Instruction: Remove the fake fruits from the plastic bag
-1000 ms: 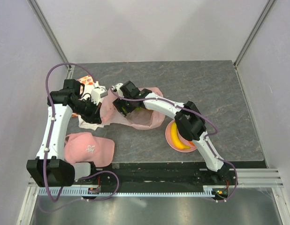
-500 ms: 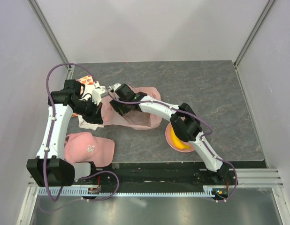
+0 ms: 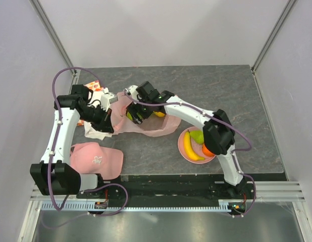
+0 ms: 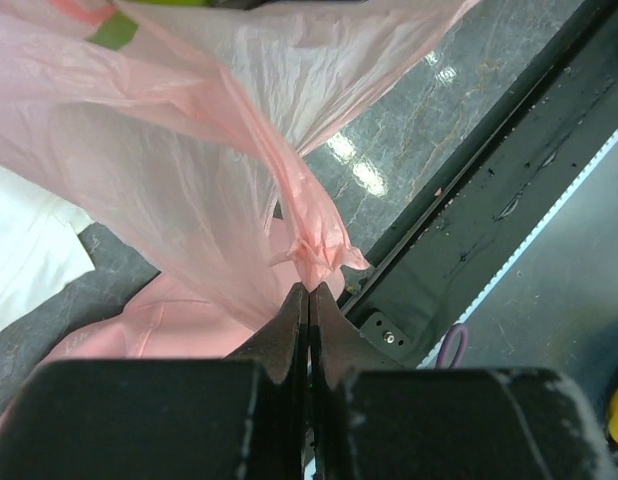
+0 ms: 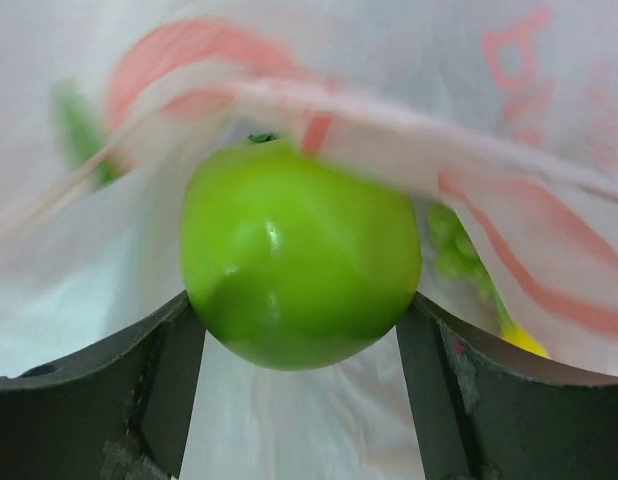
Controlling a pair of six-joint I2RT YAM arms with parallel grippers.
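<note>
The right hand [image 5: 301,315] is clamped on a green apple [image 5: 301,250], one finger pressed against each side of the fruit and set wide apart to take its width. The apple sits at the mouth of the plastic bag [image 3: 157,129], with thin pink-printed film all around it and a fold of the film lying across its upper right. Beyond that fold a sliver of a yellow fruit [image 3: 159,114] shows inside the bag, just to the right of the apple. The left hand [image 4: 309,292] is closed tight on a gathered pinch of the bag's pink plastic, which fans upward and away from the fingertips, so that side of the bag is lifted off the desk [image 3: 221,96]. From above, the bag lies crumpled near the middle of the desk between the two hands, the left one at its left edge and the right one reaching in from the top. A pink plate [image 3: 182,146] sits on the desk to the right of the bag, close to the near edge, and carries a banana [image 3: 191,148], a green pear [image 3: 197,136] and an orange [image 3: 208,150], all touching or nearly so. A pink cap [image 3: 95,159] lies at the front left, a white cloth [image 3: 95,132] lies under the left hand, and a fruit-printed cloth [image 3: 94,86] sits at the far left corner.
</note>
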